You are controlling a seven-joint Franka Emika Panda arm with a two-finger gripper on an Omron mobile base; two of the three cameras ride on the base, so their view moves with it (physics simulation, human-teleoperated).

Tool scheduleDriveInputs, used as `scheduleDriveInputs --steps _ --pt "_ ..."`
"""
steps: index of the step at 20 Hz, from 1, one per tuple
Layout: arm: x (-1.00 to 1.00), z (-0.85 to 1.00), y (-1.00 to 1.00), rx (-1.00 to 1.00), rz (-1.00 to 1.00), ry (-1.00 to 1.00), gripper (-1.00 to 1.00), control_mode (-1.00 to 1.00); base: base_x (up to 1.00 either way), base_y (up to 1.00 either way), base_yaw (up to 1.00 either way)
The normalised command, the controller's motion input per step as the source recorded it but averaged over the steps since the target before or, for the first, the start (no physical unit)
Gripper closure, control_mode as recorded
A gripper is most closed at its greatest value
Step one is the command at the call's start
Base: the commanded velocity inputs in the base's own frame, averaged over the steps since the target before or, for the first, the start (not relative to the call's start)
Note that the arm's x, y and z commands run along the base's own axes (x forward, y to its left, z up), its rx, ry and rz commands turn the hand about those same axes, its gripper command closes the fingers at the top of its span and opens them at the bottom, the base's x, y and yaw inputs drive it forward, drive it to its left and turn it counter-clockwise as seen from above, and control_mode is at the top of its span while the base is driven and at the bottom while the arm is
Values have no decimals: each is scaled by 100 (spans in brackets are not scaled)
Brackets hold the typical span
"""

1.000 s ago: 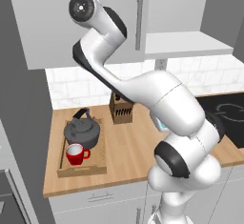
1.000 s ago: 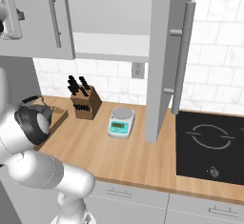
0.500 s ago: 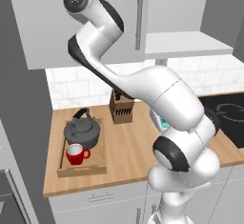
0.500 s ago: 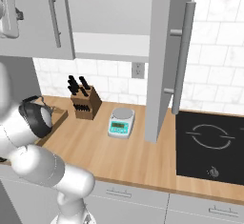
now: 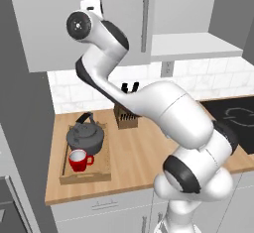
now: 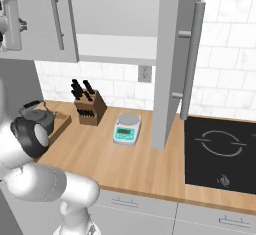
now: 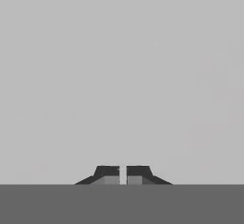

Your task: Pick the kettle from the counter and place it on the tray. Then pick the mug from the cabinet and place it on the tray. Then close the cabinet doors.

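The dark grey kettle (image 5: 85, 137) and the red mug (image 5: 78, 160) stand together on the wooden tray (image 5: 100, 170) at the left end of the counter (image 5: 136, 157). The kettle (image 6: 37, 119) also peeks out behind my arm. My gripper (image 7: 123, 175) is shut, holds nothing, and faces a flat grey surface close up. The hand (image 6: 12, 24) is raised against the left cabinet door (image 6: 40, 9), which looks flush with the cabinet front. The right cabinet door (image 6: 167, 79) stands wide open, its bar handle (image 6: 191, 59) facing out. The cabinet's pale shelf floor (image 6: 115, 46) is bare.
A knife block (image 6: 89, 108) stands against the tiles beside the tray. A small kitchen scale (image 6: 126, 129) sits mid-counter under the open door. A black cooktop (image 6: 220, 151) takes up the right end. A wall outlet (image 6: 145, 73) is below the cabinet.
My upper arm joints have swung a little to the left and lower. The hand stays at the left door; the doors, kettle and mug have not moved.
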Motion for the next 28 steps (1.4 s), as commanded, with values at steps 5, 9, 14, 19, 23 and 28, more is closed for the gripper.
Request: scheduleDriveInputs --steps 5,9,14,19,23,28 --pt "47 -18 -39 14 2 -6 100 -100 0 0 0" --pt "-70 0 -32 6 -2 -5 100 -100 0 0 0" --pt "-100 0 -35 3 -6 -3 100 -100 0 0 0" --pt "-93 0 -87 30 0 0 100 -100 0 0 0" --pt "-38 3 -55 38 5 -1 100 -100 0 0 0" --pt "-56 0 -45 64 -26 -6 100 -100 0 0 0"
